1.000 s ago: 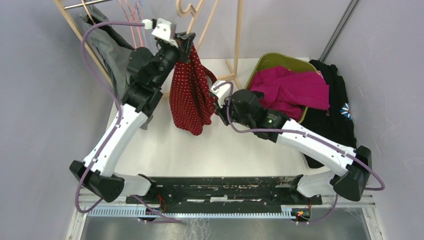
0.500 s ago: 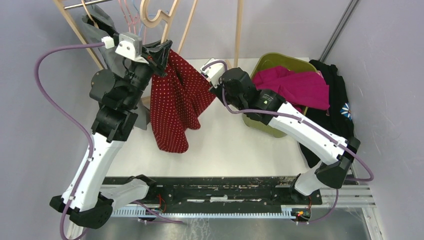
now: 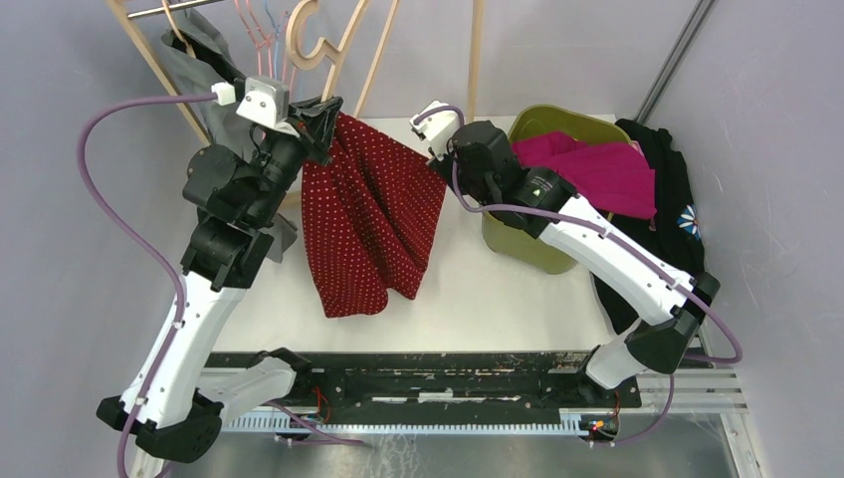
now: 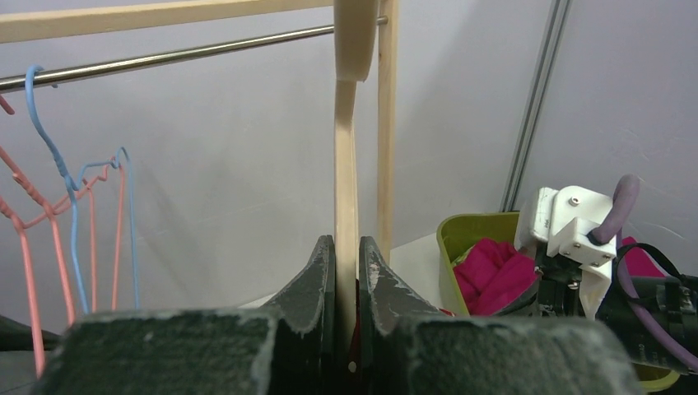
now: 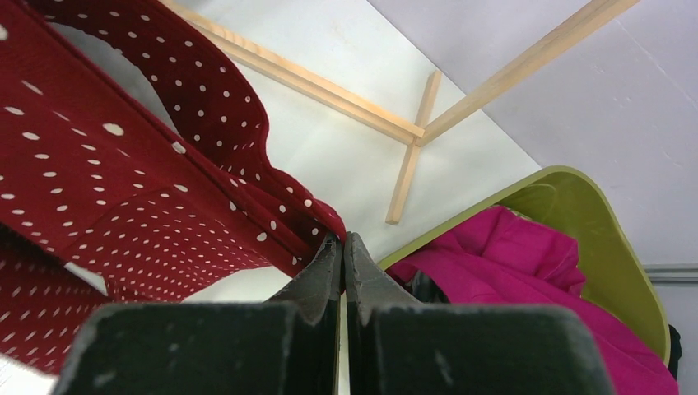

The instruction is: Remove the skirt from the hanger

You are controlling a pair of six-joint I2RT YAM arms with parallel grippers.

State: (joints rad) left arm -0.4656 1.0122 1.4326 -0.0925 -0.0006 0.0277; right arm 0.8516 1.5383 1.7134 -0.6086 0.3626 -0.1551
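Red dotted skirt [image 3: 368, 219] hangs stretched between both hands over white surface [image 3: 478, 299]. Left hand [image 3: 323, 112] at its upper left corner, right hand [image 3: 435, 164] at upper right. Green bin [image 3: 518, 249] just beside right arm, pink cloth [image 3: 597, 174] inside.

Left wrist: fingers pressed onto wooden hanger [image 4: 346, 164], pinching it upright below rail [image 4: 206, 58].

Right wrist: fingers squeezed together on skirt edge, pinching fabric; bin behind.

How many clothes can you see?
4: red dotted skirt in the middle, pink garment in the green bin, black garment right of it, grey garment hanging far left. More may hide in the bin.
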